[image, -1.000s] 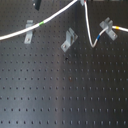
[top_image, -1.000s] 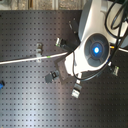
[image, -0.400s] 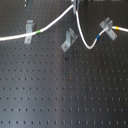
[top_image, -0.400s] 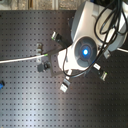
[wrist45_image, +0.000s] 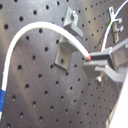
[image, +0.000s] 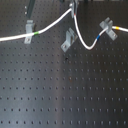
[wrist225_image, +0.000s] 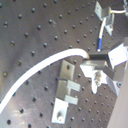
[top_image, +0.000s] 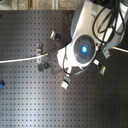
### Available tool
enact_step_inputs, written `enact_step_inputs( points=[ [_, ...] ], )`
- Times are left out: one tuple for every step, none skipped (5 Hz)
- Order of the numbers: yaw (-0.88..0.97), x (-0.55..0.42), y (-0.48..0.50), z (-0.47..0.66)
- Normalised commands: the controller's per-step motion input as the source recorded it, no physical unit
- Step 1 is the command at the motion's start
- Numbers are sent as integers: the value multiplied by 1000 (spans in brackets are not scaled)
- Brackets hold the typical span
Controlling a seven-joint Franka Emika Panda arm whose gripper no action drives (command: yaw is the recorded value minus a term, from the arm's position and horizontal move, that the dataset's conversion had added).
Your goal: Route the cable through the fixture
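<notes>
Perforated black board (image: 65,95) carries three silver clips in the first exterior view. Cable (image: 50,27) — white, thin — enters from the first exterior view's left edge, crosses the clip (image: 30,31) on that side where a green band shows, then climbs toward the top centre.

At the top centre the gripper (image: 74,7) has the cable pinched; only its lower tip is in frame there. From the pinch the cable drops in a loop, bottoms out near the first exterior view's right of the middle clip, rises past a blue band and meets the cross-shaped clip (image: 106,26), with a yellow band just beyond it.

Fixture (image: 68,40) — slanted, forked top — stands just below the gripper. The cable passes above and beside it, not seated in the fork as far as can be told.

First wrist view: dark fingers (wrist45_image: 102,56) closed on the cable mid-length, fixture directly underneath. Second wrist view shows the same clamp, cable arching over the fixture.

Second exterior view: arm body (top_image: 82,47) hides the centre and upper right of the work area; cable runs in from the second exterior view's left
</notes>
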Motion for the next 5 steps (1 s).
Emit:
enact_step_inputs(
  points=[
    [0,32,20,-1],
    [308,-73,254,250],
    [160,27,7,23],
    [189,72,88,37],
    [306,181,32,174]
  ],
)
